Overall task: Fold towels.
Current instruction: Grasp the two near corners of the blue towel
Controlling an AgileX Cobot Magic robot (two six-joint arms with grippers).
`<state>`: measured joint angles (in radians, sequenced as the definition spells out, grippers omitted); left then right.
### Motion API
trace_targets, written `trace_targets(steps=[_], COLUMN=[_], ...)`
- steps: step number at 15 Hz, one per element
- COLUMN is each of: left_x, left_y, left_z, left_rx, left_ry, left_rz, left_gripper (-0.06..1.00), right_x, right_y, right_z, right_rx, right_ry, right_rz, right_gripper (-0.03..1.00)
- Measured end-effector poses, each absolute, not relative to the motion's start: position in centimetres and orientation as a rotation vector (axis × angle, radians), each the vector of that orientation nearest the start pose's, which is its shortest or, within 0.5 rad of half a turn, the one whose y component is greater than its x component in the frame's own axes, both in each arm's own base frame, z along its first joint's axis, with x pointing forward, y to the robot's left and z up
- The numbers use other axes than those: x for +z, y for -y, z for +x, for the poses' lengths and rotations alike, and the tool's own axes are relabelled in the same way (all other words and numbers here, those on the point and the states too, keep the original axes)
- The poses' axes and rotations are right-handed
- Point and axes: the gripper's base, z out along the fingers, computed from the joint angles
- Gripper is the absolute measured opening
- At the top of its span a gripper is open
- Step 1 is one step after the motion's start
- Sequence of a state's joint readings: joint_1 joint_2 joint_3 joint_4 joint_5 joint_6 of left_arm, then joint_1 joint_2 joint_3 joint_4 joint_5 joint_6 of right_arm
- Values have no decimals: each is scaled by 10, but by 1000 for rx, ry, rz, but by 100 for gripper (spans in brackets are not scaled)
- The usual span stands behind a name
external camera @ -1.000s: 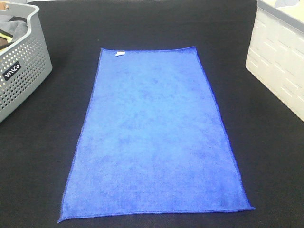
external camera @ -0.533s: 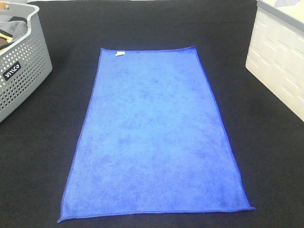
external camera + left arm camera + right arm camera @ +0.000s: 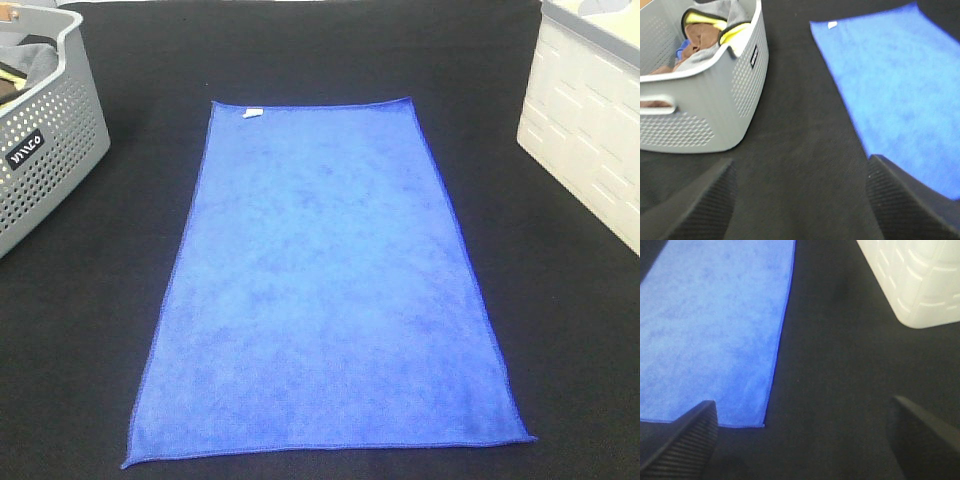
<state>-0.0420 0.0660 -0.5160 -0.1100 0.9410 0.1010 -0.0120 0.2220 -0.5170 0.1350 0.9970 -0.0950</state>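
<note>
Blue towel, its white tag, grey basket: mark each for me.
blue towel (image 3: 325, 290), exterior high view, middle of the flat cloth.
white tag (image 3: 253, 112), exterior high view, the tag itself, by the towel's far left corner.
grey basket (image 3: 55, 145), exterior high view, perforated side wall.

You've got a fuzzy matt blue cloth towel (image 3: 325, 290), matt blk fabric counter (image 3: 90, 340), smooth grey perforated plastic basket (image 3: 55, 150).

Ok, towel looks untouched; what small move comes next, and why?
Probably lower the open right claw and left claw onto the near corners of the bright blue rectangular microfibre towel: it lies flat, unfolded, and one corner sits between the right claw's fingers.
</note>
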Motion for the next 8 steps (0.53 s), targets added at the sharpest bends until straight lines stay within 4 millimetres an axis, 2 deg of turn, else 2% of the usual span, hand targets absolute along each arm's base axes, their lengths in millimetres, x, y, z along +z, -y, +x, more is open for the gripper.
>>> trace_targets(steps=[3,5,6,8], left_x=[296,287,287,273], left_y=[17,25,25,30], left_z=[42,75,75,106], left_rx=[-287,-415,-415,-491], left_ry=[-2015,-2168,-2168,-2323], left_rz=[8,-71,-71,-118], left_gripper=[69,69,69,69], right_x=[279,271,271,259], right_y=[-13,-16,-16,-18], right_z=[67,87,87,111], right_rx=[172,239,239,290], right_ry=[-2353,-2462,-2462,-2559], right_rz=[-49,-20,-20,25], right_gripper=[85,85,85,85])
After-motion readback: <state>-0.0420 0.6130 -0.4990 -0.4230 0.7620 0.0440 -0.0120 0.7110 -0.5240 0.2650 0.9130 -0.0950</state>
